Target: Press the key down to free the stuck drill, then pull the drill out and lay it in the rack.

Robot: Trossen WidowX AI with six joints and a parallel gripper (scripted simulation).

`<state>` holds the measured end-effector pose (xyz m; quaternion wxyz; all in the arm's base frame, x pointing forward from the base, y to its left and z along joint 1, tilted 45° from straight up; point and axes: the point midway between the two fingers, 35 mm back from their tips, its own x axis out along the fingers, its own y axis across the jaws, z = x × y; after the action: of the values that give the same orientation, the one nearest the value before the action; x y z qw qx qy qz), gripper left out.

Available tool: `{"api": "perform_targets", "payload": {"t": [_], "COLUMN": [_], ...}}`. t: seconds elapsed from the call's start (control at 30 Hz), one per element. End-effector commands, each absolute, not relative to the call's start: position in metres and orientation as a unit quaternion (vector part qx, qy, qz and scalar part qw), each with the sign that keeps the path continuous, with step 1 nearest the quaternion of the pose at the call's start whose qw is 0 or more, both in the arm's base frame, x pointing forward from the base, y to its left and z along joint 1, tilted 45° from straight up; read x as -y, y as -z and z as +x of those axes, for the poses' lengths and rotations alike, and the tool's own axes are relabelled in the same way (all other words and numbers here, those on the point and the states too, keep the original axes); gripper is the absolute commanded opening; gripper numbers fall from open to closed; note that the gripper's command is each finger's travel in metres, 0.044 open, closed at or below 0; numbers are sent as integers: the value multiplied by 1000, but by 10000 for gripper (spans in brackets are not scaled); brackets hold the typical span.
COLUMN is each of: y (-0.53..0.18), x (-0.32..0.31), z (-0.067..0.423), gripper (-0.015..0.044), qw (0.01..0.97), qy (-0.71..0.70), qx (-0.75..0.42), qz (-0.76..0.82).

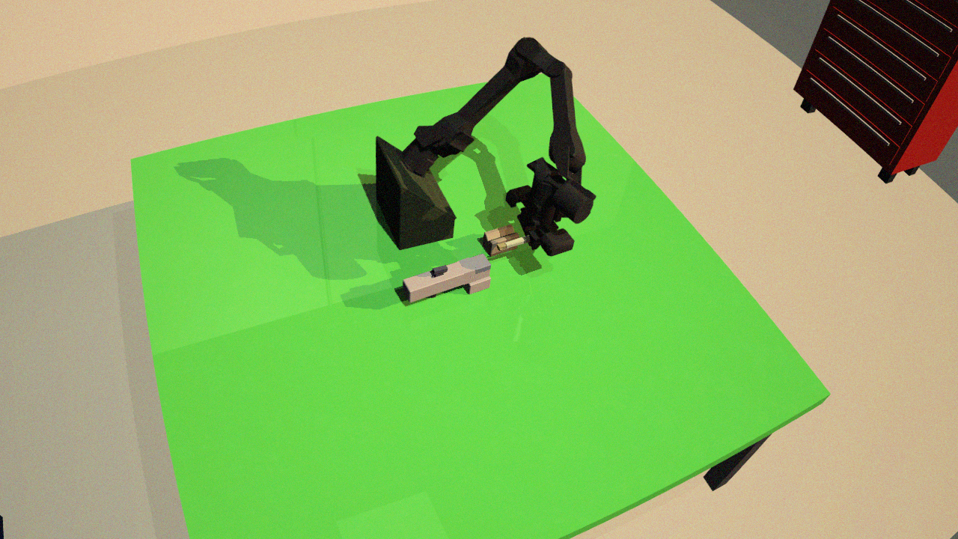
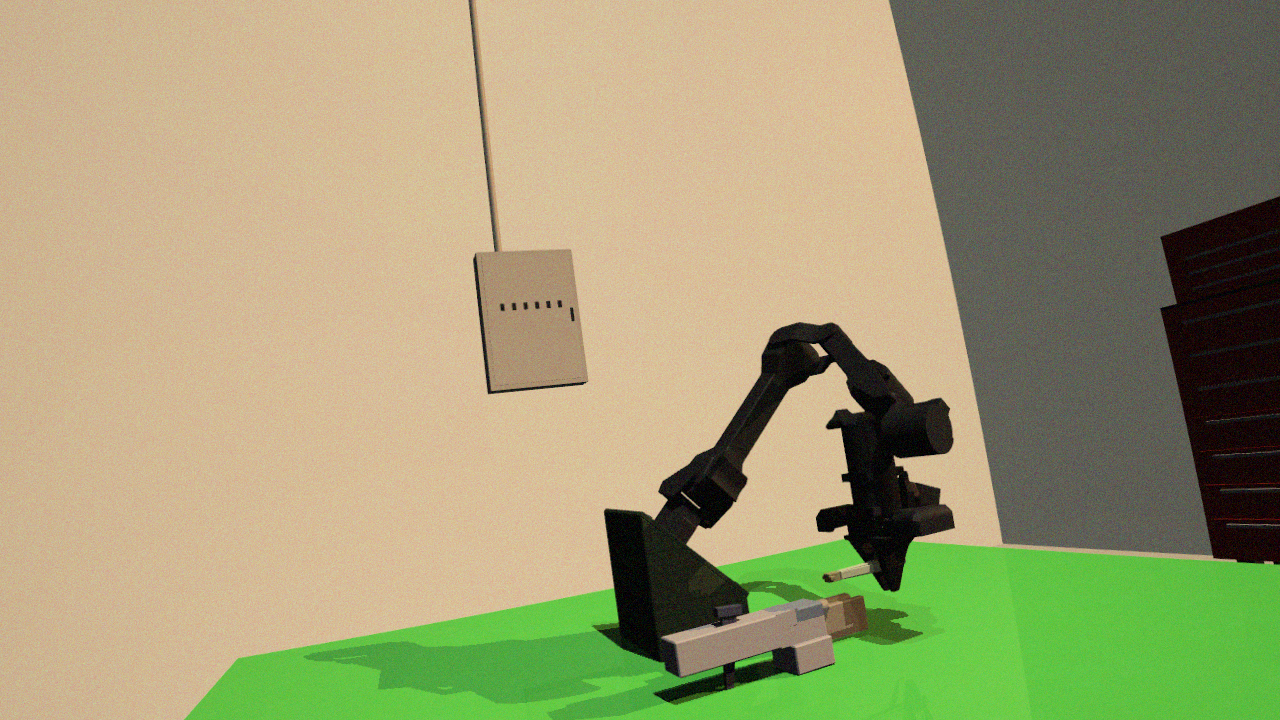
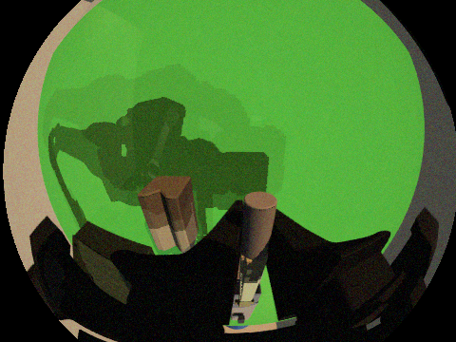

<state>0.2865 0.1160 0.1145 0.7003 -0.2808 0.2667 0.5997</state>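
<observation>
My gripper is shut on the drill, a short tan rod that sticks out level from the fingers. I hold it a little above the table, over and just beside the brown rack, a small grooved block. The drill is clear of the grey housing, which lies on the green table next to the rack. The dark key sits on top of the housing.
The arm's black wedge base stands just behind the housing. A red and black drawer cabinet stands off the table to the right. A beige box hangs on the wall.
</observation>
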Motion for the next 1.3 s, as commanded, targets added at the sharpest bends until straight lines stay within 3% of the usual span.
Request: {"api": "perform_targets", "payload": {"t": [0.0, 1.27], "y": [-117, -120], "x": [-114, -129], "z": [287, 229], "gripper": [0, 0], "qw": [701, 700], "qy": [-600, -600], "qx": [-264, -265], "qz": [-282, -281]}}
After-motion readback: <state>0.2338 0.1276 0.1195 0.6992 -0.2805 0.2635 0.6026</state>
